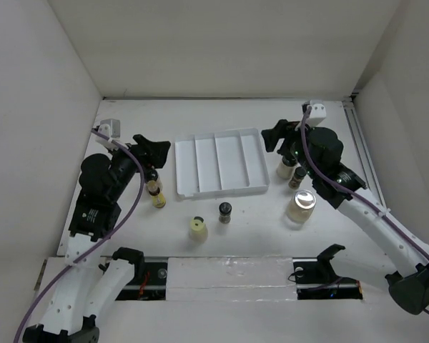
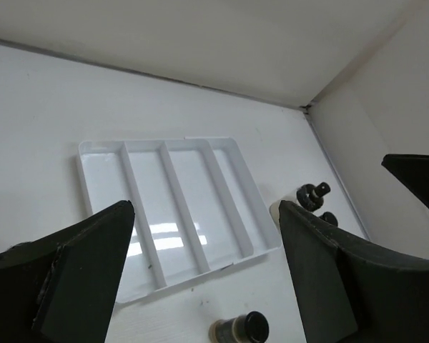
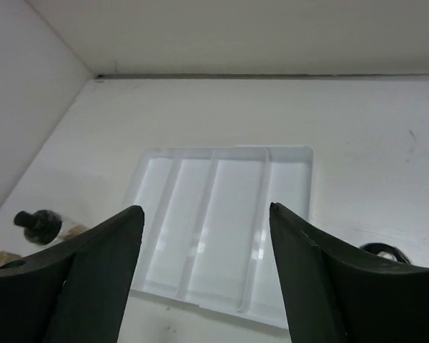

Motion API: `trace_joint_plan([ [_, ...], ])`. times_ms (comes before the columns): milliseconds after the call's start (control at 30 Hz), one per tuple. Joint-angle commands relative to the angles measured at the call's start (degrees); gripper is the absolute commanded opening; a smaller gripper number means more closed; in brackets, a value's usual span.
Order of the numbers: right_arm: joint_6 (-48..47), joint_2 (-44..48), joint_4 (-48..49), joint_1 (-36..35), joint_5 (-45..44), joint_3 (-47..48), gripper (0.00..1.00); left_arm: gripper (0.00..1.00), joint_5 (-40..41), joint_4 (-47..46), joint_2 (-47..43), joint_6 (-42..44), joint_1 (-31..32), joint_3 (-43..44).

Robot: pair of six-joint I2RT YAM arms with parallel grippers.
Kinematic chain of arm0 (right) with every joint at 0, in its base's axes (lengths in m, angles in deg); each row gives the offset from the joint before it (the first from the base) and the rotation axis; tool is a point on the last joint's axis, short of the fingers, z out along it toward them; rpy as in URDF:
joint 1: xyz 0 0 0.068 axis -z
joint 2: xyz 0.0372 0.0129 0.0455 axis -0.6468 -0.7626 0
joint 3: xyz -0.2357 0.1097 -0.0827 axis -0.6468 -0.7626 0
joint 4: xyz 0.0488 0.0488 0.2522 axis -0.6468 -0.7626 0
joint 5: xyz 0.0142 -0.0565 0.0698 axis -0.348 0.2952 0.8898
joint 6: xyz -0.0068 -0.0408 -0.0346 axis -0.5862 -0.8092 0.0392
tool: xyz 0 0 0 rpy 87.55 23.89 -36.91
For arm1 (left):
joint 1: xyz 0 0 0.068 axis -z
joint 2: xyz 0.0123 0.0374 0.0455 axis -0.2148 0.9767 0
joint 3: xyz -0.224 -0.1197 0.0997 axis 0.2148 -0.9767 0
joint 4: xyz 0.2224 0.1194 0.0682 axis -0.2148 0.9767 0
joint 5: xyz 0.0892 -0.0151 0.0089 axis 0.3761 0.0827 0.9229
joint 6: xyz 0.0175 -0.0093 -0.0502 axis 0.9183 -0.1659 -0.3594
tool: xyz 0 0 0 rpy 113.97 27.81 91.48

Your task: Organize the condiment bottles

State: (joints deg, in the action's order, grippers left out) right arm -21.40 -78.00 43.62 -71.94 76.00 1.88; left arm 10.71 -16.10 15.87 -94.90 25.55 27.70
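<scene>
White tabletop [image 1: 257, 243] carries a tray [image 1: 219, 191]. The left gripper [image 2: 205, 211], fingers spread and empty, hangs high above the table. The right gripper [image 3: 205, 209], also spread and empty, is high above the table.

White 4-slot tray [image 1: 229, 163] flat on white table [image 1: 200, 114], slots lengthwise.

The tray [image 1: 218, 163] lies mid-table. From it, one pair of bottles [image 1: 156, 191] stands at 9 o'clock, a second pair [image 1: 286, 168] at 3, a jar [image 1: 301, 206] at 4, a small bottle [image 1: 224, 211] at 6 and a squat bottle [image 1: 197, 228] at 7.
</scene>
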Motion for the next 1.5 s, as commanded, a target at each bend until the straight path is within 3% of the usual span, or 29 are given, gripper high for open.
trace_joint_plan([
  [0, 1.26, 1.29, -2.85, -0.53, -10.50, -1.19, 0.76, 0.78, -2.30, -1.08, 0.35, 2.55, 0.12, 1.63],
  [67, 2.05, 2.08, -3.45, 0.17, -12.62, -2.51, 0.61, 0.74, -2.92, -3.45, -1.75, 2.55, 0.12, -1.25],
  [100, 2.67, 2.09, -4.68, 0.96, -13.32, -2.51, 0.47, 0.68, -3.44, -6.07, -2.72, 2.55, 0.12, -2.49],
  [167, 2.68, 2.09, -6.88, 1.83, -14.64, -1.64, 0.01, 0.55, -3.45, -8.72, -4.66, 1.33, 0.12, -6.17],
  [233, 2.68, 1.39, -10.92, 2.72, -17.01, -0.06, 0.00, 0.45, -4.32, -9.61, -5.37, 1.32, 0.12, -6.72],
  [267, 2.68, 1.39, -11.98, 3.42, -17.80, 1.25, 0.07, 0.31, -4.33, -9.61, -5.37, 2.02, 0.12, -6.72],
  [333, 2.68, -0.45, -13.73, 3.95, -18.43, 1.88, 0.36, 0.15, -1.98, -9.00, -5.37, 3.34, 0.65, -5.50],
  [400, 4.07, -2.38, -14.36, 3.95, -18.43, 2.41, 0.58, 0.06, -0.47, -8.38, -4.85, 3.95, 0.65, -5.49],
  [433, 4.08, -3.09, -14.36, 3.95, -17.47, 2.41, 0.60, 0.06, 0.06, -8.38, -4.84, 3.96, 0.65, -5.49],
  [500, 4.08, -4.84, -13.74, 4.57, -16.33, 1.53, 0.60, 0.08, 0.07, -7.86, -4.31, 3.96, 0.65, -5.49],
  [600, 4.61, -9.59, -13.04, 5.62, -14.39, 1.53, 0.60, 0.29, 0.59, -7.85, -4.31, 3.96, 0.65, -5.49],
  [700, 5.22, -13.02, -13.04, 6.33, -16.05, 2.32, 0.60, 0.40, 0.59, -7.85, -3.26, 3.96, 0.65, -5.49],
  [833, 6.98, -14.35, -11.29, 7.73, -20.18, 1.18, 0.60, 0.42, -0.02, -7.85, -2.56, 3.96, 0.65, -5.49],
  [1233, 8.04, -21.82, -10.67, 10.89, -21.77, 2.23, 0.56, 0.43, -1.08, -8.38, -0.36, 3.96, 0.65, -5.49],
  [1367, 8.65, -23.13, -9.79, 11.42, -21.25, 2.23, 0.39, 0.43, -1.60, -8.38, -0.36, 3.96, 0.65, -5.49],
  [1433, 9.18, -23.13, -9.17, 11.42, -21.24, 2.85, 0.22, 0.43, -1.60, -8.38, -0.36, 3.43, 0.65, -5.49],
  [1467, 9.18, -23.13, -8.48, 11.42, -21.85, 3.37, 0.20, 0.43, -1.60, -8.38, -0.36, 3.43, 0.65, -5.49],
])
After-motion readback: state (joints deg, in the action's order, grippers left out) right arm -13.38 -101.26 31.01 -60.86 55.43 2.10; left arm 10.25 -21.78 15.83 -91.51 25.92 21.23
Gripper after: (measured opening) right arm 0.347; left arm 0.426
